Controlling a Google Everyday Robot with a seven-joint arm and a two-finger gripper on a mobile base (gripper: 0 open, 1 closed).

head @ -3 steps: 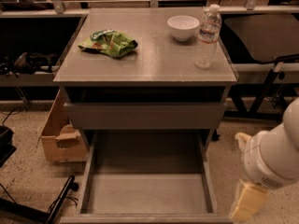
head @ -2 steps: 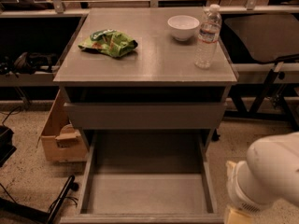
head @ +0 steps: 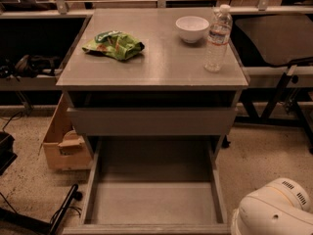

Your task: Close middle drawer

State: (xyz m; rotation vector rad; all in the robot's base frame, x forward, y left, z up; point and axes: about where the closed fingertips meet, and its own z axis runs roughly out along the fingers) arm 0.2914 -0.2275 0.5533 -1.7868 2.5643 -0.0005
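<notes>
**Task item.** Middle drawer [head: 154, 203], one: a long grey tray pulled far out toward you, below a shut-looking grey drawer front [head: 151, 121]. You see two drawers in all.

**Cabinet top [head: 161, 65], three items, one of each.**
- Crumpled green snack bag [head: 113, 44], at the left.
- White bowl [head: 191, 28], at the back right.
- Clear water bottle [head: 217, 37], upright, just beside the bowl and near the right edge.

**Floor around the drawer.**
- One cardboard box [head: 61, 143], against the cabinet's left side and behind the extended tray's left wall.
- One black cable or stand foot [head: 66, 207], near the tray's front left corner. You cannot tell whether it touches.
- One white rounded arm housing [head: 274, 213], at the lower right, just beside the tray's front right corner.

**Gripper.** It lies outside the frame, somewhere past the arm housing. It is spread, but you cannot tell whether it holds anything.

**Background.** Dark shelving and equipment stand on both sides, too dim to itemise.
</notes>
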